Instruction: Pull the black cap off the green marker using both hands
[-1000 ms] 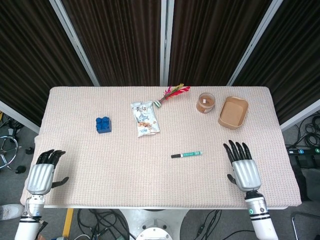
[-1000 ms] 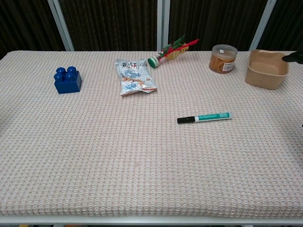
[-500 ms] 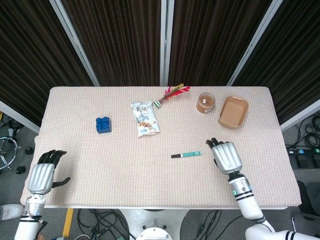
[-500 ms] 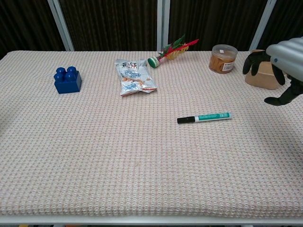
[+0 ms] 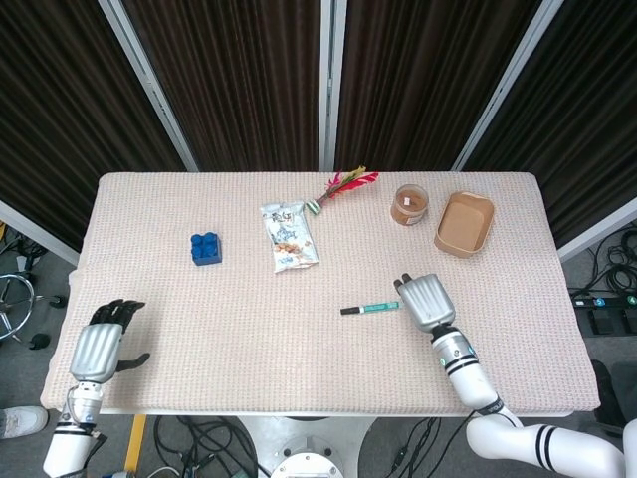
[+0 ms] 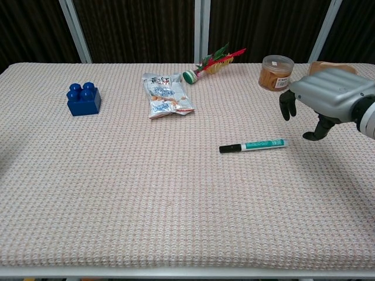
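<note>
The green marker (image 5: 371,308) (image 6: 254,144) lies flat near the table's middle, its black cap pointing left and its white-and-green barrel pointing right. My right hand (image 5: 422,301) (image 6: 325,100) hovers just right of the barrel's end, palm down, fingers hanging apart, holding nothing and not touching the marker. My left hand (image 5: 100,344) hovers over the table's front left corner with fingers spread and empty; the chest view does not show it.
A blue brick (image 5: 206,248) sits at the left. A snack packet (image 5: 288,236) and a feathered shuttlecock (image 5: 340,186) lie at the back centre. A lidded jar (image 5: 409,204) and a brown tray (image 5: 464,223) stand at the back right.
My right hand has swept left and forward from the table's right side to just beside the marker's barrel end. My left hand has shifted slightly right. The marker has not moved.
</note>
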`<move>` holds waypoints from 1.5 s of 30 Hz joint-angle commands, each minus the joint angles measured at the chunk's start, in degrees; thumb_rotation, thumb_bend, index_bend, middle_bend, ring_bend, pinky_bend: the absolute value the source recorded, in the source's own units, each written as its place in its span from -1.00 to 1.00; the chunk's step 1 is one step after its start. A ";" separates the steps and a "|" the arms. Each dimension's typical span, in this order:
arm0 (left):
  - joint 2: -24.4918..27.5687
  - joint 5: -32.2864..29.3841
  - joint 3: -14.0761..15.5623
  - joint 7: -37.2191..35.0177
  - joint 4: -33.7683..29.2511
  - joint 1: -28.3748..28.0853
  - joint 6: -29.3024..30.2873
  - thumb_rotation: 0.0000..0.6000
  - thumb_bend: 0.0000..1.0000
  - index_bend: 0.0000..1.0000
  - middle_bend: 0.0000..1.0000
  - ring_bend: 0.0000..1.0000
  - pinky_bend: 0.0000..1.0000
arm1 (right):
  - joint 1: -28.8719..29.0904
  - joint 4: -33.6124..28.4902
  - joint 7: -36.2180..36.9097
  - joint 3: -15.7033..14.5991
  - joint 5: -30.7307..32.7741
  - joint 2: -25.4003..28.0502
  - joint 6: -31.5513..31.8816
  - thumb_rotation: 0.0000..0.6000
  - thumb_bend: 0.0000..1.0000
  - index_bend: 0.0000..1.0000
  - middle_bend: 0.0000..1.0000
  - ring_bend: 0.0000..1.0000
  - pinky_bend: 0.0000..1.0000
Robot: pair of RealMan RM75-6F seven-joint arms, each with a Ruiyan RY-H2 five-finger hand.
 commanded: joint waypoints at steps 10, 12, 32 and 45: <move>0.71 -2.43 -0.60 0.47 -0.91 -1.27 -3.23 1.00 -0.82 -0.62 -0.64 -0.76 -0.65 | 1.32 7.89 3.87 -1.38 -0.62 -8.35 2.82 1.00 -0.56 -0.06 -0.08 0.57 0.74; 0.87 -2.50 -0.75 0.21 -0.84 -1.48 -3.43 1.00 -0.82 -0.62 -0.64 -0.76 -0.65 | 1.28 9.73 3.80 -1.57 -1.73 -9.94 4.58 1.00 -0.50 -0.04 -0.07 0.57 0.74; 0.96 -2.89 -0.40 -3.55 1.09 -2.37 -5.64 1.00 -0.82 -0.62 -0.64 -0.76 -0.65 | 0.85 10.67 0.70 -1.69 3.17 -12.64 5.12 1.00 -0.46 -0.06 -0.15 0.56 0.74; 1.14 -3.22 -0.44 -4.04 1.15 -2.42 -5.62 1.00 -0.82 -0.59 -0.64 -0.76 -0.65 | 1.84 13.19 -0.86 -1.37 4.08 -15.91 6.10 1.00 -0.46 -0.08 -0.12 0.57 0.74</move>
